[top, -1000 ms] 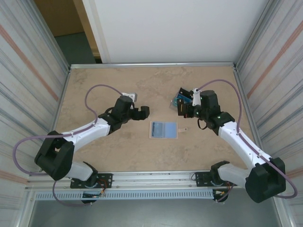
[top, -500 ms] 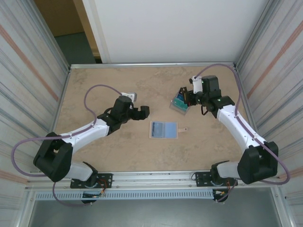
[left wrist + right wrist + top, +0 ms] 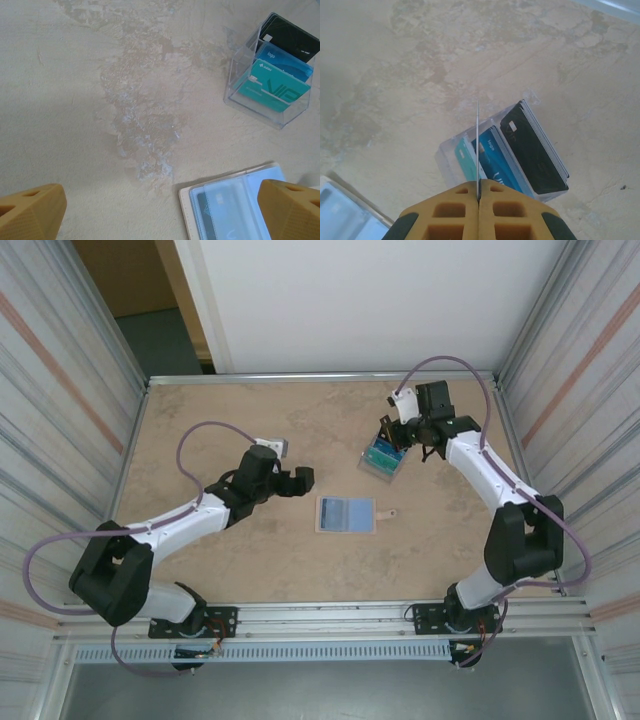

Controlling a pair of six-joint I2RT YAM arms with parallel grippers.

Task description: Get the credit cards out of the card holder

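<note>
The card holder lies opened flat near the middle of the counter, with its snap tab pointing toward the right arm. The right tool is pressed together on a credit card, which its wrist camera sees edge-on as a thin upright line. It hangs over the clear tray, where teal, blue and black cards lean in tiers, well apart from the holder. That card looks close to being set into the tray. The left tool hovers just left of the holder, its fingers spread wide with nothing between them. In its wrist view a dark card appears to sit behind the holder's clear sleeve, so the job is probably not finished.

The cards should be light, stiff, thin and slick. Lying flat in a sleeve, a card offers no face to pinch, so the best hold is likely its exposed short edge, drawn out along the pocket. The holder itself is light and may slide or fold shut, so one tool would do well to pin its tan border while the other pulls. The tray is also light, and a card knocking its wall could tip it.
</note>
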